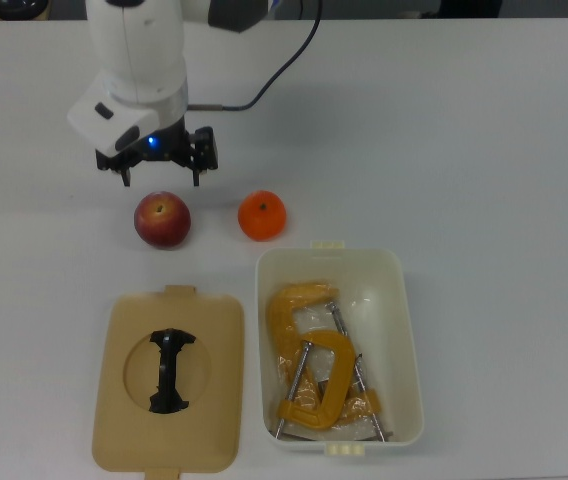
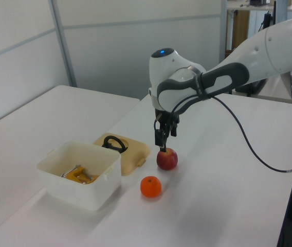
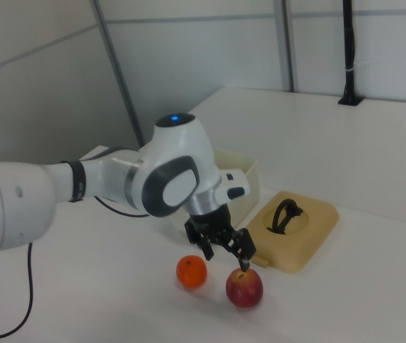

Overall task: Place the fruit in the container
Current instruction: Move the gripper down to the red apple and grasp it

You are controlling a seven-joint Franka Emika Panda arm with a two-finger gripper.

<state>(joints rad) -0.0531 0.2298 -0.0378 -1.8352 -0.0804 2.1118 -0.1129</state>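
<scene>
Hand (image 1: 160,178) spread wide, empty, poised just above apple (image 1: 162,220). Orange (image 1: 262,216) beside apple, mid-table (image 1: 484,150), near the short end of white tub (image 1: 410,340), which holds yellow clamps (image 1: 314,370).

Bright even indoor light, faint soft shadows, sharp focus

Lab: robot arm (image 2: 249,64), white table (image 1: 484,150), partition walls (image 2: 110,46).

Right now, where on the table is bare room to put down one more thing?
Bare: the table to the top view's right of the orange and container. Crowded: apple, pincer, lid.
</scene>
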